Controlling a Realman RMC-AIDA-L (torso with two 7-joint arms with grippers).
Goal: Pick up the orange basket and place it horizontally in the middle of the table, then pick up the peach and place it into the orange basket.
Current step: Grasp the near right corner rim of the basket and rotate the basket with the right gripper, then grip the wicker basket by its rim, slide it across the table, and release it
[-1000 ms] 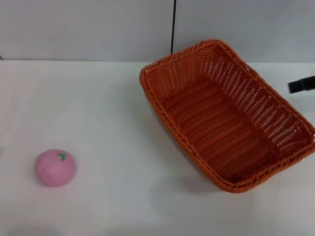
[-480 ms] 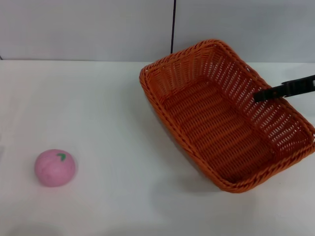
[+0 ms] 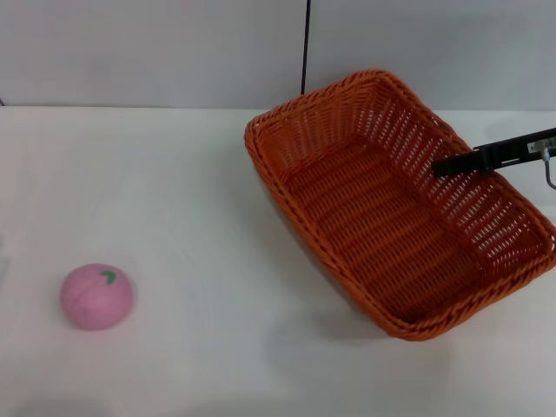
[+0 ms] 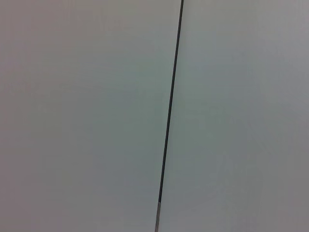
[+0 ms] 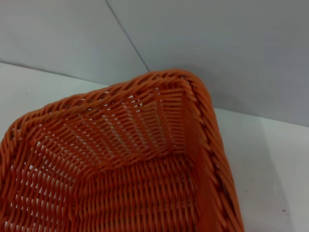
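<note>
Orange basket: a large rectangular orange woven wicker-style basket [image 3: 395,204] with flared open-weave sides and a braided rim is seen standing on the right half of the wide plain white table [image 3: 174,200], turned at an angle to the table's edges, its open top upward; nothing is seen inside it.
Right wrist view: one rounded corner of the orange basket [image 5: 145,159] is shown close up, with the white table and a grey wall behind it.
Peach: a small round pale-pink toy peach [image 3: 96,296] with a green leaf mark is seen resting on the table at the near left, well apart from the orange basket.
Right gripper: a dark, slim part of the right gripper [image 3: 491,155] is seen reaching in from the right edge, over the basket's right-hand wall; whether the fingers are open or closed cannot be told.
Left gripper: not seen in any view; only a grey wall with a thin dark vertical seam [image 4: 170,116] is shown by the left wrist view.
</note>
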